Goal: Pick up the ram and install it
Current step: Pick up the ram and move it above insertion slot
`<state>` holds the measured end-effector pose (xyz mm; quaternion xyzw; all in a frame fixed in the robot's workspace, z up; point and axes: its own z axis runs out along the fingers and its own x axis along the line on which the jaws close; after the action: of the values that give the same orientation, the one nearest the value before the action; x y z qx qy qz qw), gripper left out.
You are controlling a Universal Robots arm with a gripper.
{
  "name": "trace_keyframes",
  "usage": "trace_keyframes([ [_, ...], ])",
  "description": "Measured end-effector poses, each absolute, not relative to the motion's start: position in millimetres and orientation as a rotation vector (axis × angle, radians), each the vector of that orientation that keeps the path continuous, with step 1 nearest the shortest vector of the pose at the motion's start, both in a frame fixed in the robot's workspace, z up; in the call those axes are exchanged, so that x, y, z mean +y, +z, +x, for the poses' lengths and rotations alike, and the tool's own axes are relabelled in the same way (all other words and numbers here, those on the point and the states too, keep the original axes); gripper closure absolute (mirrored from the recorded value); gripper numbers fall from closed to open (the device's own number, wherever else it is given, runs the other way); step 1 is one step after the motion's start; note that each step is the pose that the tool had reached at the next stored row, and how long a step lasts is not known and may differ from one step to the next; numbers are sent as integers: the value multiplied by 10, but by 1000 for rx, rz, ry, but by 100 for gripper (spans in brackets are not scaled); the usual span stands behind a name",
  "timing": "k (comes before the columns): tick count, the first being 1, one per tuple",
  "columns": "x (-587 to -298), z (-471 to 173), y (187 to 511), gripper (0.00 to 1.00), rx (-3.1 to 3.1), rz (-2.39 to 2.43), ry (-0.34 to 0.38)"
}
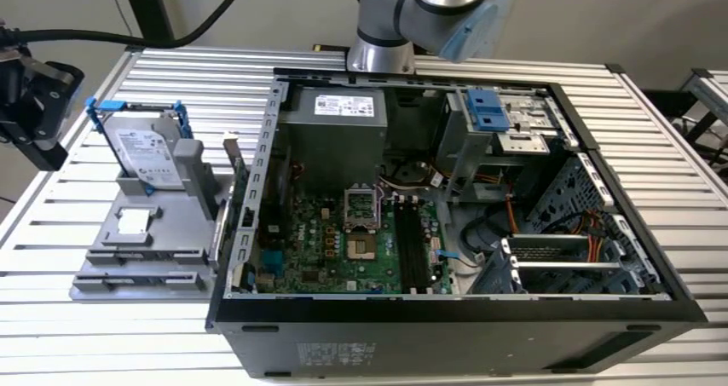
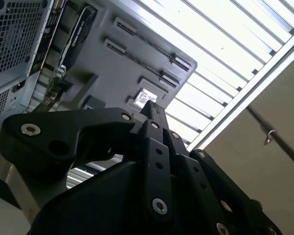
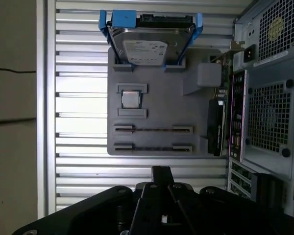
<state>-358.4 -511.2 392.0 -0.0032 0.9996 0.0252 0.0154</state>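
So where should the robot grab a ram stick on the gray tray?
Probably by the middle of its thin top edge, coming straight down from above. The ram stick stands on edge in the gray tray, its ends tucked in holders, so only the middle is free.

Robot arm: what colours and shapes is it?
The arm is round and silvery-grey with light blue caps. Its pincer is black, built of flat bars joined by shiny silver screws, narrowing to a thin tip.

Open computer case (image 1: pixel 455 339) — hard drive (image 1: pixel 148 152) beside
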Motion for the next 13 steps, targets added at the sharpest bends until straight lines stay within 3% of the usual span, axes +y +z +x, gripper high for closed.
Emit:
trace_keyframes([
  [13,-5112,-3584,3920,100,3112,-10,89],
])
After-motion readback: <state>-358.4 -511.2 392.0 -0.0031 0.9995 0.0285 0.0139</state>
